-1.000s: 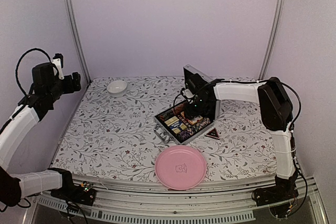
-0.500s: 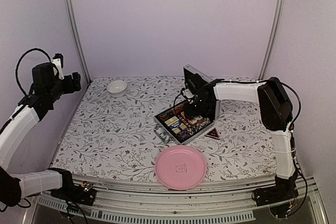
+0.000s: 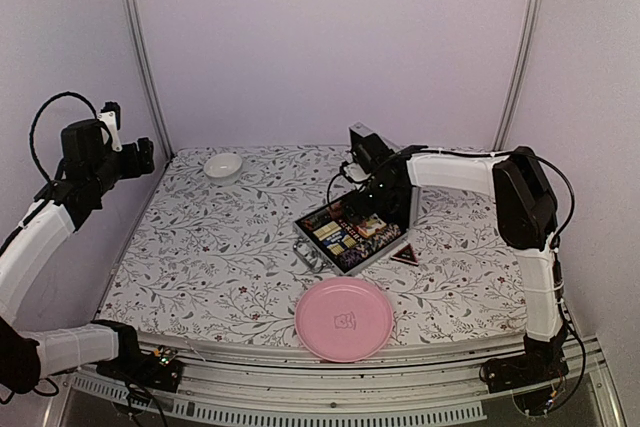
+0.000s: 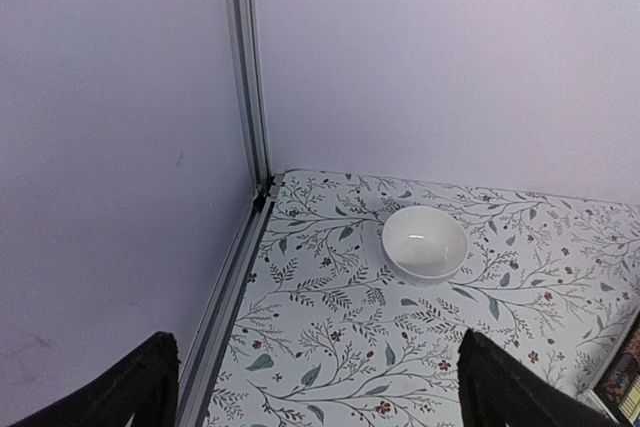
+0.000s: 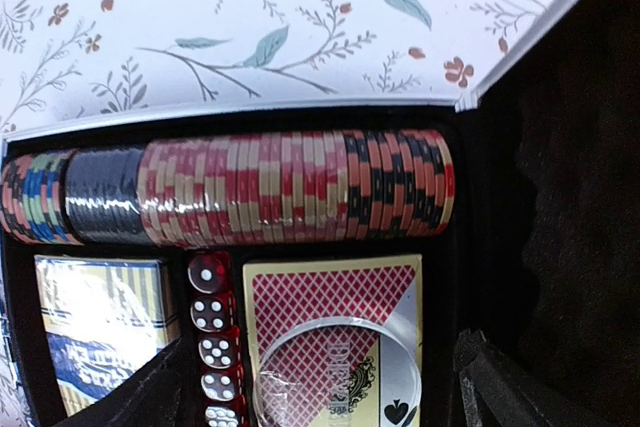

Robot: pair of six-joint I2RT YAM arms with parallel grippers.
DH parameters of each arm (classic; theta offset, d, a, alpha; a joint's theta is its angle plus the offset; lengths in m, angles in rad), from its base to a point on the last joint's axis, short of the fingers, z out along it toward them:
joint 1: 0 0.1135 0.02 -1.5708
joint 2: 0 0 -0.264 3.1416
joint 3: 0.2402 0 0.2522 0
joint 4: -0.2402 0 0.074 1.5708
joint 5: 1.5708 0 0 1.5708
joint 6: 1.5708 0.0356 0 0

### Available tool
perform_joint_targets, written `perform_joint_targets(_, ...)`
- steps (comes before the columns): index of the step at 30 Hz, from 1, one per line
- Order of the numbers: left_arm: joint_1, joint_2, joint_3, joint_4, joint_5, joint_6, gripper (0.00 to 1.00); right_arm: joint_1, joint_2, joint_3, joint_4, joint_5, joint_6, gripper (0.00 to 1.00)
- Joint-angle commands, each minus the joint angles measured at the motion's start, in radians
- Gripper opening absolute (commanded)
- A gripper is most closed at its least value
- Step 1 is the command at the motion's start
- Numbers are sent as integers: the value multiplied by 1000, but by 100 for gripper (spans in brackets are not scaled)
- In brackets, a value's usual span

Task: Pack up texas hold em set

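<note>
Our right gripper [image 3: 363, 209] hangs spread over the case [image 3: 380, 252] mid-frame, we judge to go next for the triangular piece beside it; left gripper [image 3: 143, 157], upper left, gapes empty.

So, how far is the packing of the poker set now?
Done: the striped poker chips, card decks, red dice and clear round button lie in the silver metal case. In hand: nothing; the right gripper hovers open over the button. Remaining: putting in the triangular piece right of the case, then closing the black-lined lid, which stands open.
</note>
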Motion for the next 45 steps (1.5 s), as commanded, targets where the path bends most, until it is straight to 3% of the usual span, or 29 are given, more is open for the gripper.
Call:
perform_joint_targets(1, 10, 6, -1, 15, 3, 8, 97, 40, -49, 50, 10, -19, -56, 91)
perform_joint_targets(6, 9, 7, -2, 15, -4, 10, 97, 159, -124, -11, 20, -23, -90, 90)
perform_joint_targets(14, 9, 6, -2, 15, -5, 9, 97, 306, -443, -395, 174, -20, -15, 89)
perform_joint_targets(20, 10, 10, -2, 15, 1, 8, 97, 276, -618, -668, 195, 89, 177, 91)
perform_joint_targets(25, 9, 8, -2, 15, 4, 7, 97, 136, -694, -799, 199, 96, 372, 92)
perform_joint_targets(32, 9, 7, -2, 15, 4, 6, 97, 50, -629, -804, 195, 112, 506, 93)
perform_joint_targets(45, 9, 3, -1, 14, 8, 6, 97, 44, -460, -718, 221, 149, 526, 96)
